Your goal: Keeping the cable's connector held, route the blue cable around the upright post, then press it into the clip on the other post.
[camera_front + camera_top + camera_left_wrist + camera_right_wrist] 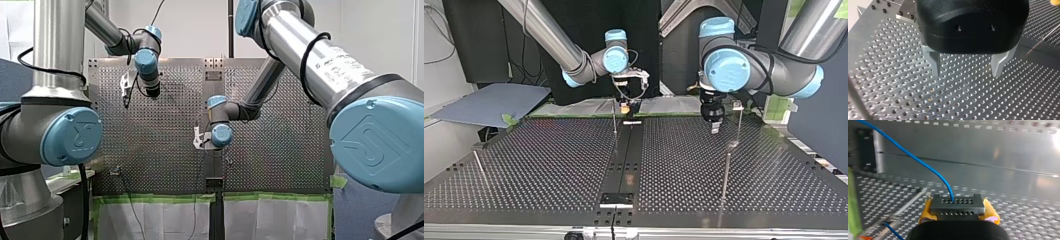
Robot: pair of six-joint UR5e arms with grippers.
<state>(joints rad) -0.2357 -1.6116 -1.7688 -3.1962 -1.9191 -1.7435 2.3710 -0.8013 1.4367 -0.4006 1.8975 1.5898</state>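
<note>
- My right arm's fingers (991, 213), yellow-padded, pinch the grey connector (957, 207) from both sides.
- The blue cable (915, 158) comes out of a hole in the connector's face and curves up and away from the fingers. A second short stretch of it lies low beside them, on the counter.
- My left arm's fingers (935, 63), bare metal under a black body, stand spread apart with nothing between them. They point down at the perforated counter (898, 82).
- In the top view, my right arm's fingers hang at the middle of the far edge, just beside a thin upright post (614, 120).
- My left arm's fingers are right of centre in the top view, near a second post (739, 127) with a small fitting on top. I cannot tell whether that fitting is the clip.
- A third post (725, 170) stands nearer that camera, and a leaning rod (480, 169) is at the lower left.
- A dark strip (626, 150) runs down the counter's middle.
- Green tape (165, 198) edges the counter above white sheets (160, 220) in the front view.
- A grey-blue board (494, 102) lies at the top view's upper left.
</note>
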